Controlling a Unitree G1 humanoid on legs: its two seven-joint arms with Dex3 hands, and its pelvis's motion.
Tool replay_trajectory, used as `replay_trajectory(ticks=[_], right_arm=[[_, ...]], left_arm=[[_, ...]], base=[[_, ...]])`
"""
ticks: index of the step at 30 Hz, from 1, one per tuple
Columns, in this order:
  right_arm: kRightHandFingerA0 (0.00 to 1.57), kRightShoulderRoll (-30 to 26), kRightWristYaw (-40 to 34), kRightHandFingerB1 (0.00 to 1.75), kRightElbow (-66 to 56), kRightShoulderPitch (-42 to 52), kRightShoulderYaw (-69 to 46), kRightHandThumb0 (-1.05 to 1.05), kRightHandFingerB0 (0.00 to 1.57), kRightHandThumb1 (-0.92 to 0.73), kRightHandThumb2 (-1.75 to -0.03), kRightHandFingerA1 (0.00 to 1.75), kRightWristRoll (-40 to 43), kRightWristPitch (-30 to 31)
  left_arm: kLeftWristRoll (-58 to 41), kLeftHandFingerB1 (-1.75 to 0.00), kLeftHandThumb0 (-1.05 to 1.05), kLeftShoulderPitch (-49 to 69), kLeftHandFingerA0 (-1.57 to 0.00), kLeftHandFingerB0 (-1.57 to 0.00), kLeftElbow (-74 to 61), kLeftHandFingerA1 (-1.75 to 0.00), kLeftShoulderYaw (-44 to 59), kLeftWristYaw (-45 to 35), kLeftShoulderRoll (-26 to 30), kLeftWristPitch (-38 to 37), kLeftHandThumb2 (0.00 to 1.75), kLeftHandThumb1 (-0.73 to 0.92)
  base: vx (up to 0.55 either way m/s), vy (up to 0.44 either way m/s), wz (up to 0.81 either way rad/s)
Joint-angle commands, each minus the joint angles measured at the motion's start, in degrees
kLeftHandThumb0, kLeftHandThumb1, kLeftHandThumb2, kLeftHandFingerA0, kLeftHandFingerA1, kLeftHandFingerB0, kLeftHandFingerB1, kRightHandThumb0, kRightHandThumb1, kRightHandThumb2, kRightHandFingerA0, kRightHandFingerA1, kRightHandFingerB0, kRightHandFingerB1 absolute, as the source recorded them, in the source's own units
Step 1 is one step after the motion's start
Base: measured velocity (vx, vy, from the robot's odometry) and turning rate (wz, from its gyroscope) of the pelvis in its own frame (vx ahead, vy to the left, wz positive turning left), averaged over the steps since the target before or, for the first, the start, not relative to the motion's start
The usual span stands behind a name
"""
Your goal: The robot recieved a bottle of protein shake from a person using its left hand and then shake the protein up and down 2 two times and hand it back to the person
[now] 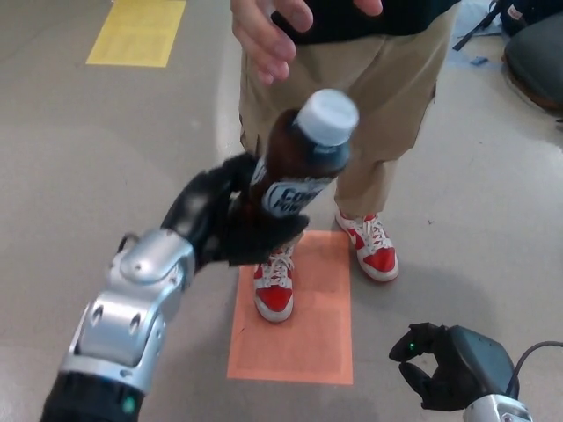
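The bottle of protein shake (302, 163), dark brown with a white cap and a white label, is sitting in the centre of the frame, tilting toward the upper right. The robot's left hand (230, 220) is gripping it around the lower half, black fingers (280, 230) wrapping the base, with the silver forearm running down to the lower left of the frame. A person's hand (268, 33) is hovering open just above the cap at the top centre, not touching the bottle. The person is standing in tan trousers and red and white sneakers (274, 283) on an orange floor mat (303, 338). The robot's right hand (444, 369) is resting in the lower right corner, fingers loosely curled and holding nothing.
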Motion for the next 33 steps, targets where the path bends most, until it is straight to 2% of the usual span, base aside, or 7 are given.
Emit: replay_trajectory(ticks=[1,7,14,22,23,27,33], right_arm=[[0.94,0.0,0.4,0.61,-0.1,-0.4,-0.8,-0.41,0.89,-0.66,-0.75,0.85,0.7,0.3],[0.93,0.3,0.3,0.6,0.0,-0.6,-1.4,-0.41,0.91,-0.66,-0.78,0.85,0.6,0.7],[0.99,0.0,-0.8,0.59,-0.1,0.1,-0.6,-0.4,0.92,-0.64,-0.8,0.86,-0.2,-0.1],[0.98,0.0,-0.7,0.61,0.0,0.6,-0.3,-0.42,0.91,-0.68,-0.75,0.85,-0.4,-0.6],[1.0,-0.2,-1.5,0.61,0.1,0.9,-0.3,-0.42,0.91,-0.67,-0.77,0.88,-0.4,-0.7],[0.97,-0.5,-0.9,0.65,0.1,0.3,0.0,-0.42,0.89,-0.65,-0.84,0.92,-0.7,-1.1],[0.98,-0.5,-0.8,0.6,0.0,0.1,-0.6,-0.4,0.91,-0.65,-0.81,0.84,0.2,-0.8]], left_arm=[[-3.5,-1.19,-0.24,2.0,-0.78,-0.57,2.9,-1.66,3.0,-1.7,-1.5,-2.9,0.66,0.83],[-4.7,-1.16,-0.23,4.0,-0.84,-0.57,5.3,-1.7,5.7,-1.3,-3.3,-1.0,0.68,0.82],[-3.9,-1.18,-0.21,6.6,-0.74,-0.61,5.4,-1.68,5.5,-0.9,-4.2,0.2,0.71,0.78],[-11.4,-1.04,-0.21,-2.0,-0.86,-0.73,-9.3,-1.58,12.9,1.1,-4.9,7.4,0.73,0.8],[-7.3,-1.05,-0.17,3.4,-0.89,-0.74,-5.2,-1.53,8.9,-0.8,-4.5,4.7,0.78,0.76],[-1.9,-1.19,-0.19,11.9,-0.76,-0.65,7.4,-1.67,2.9,-1.7,-2.9,-1.2,0.76,0.75],[-9.0,-1.05,-0.24,-0.8,-0.83,-0.72,-4.7,-1.6,8.7,0.7,-1.8,5.8,0.73,0.77]], base=[[0.0,0.0,0.0],[0.0,0.0,0.0],[0.0,0.0,0.0],[0.0,0.0,0.0],[0.0,0.0,0.0],[0.0,0.0,0.0],[0.0,0.0,0.03]])
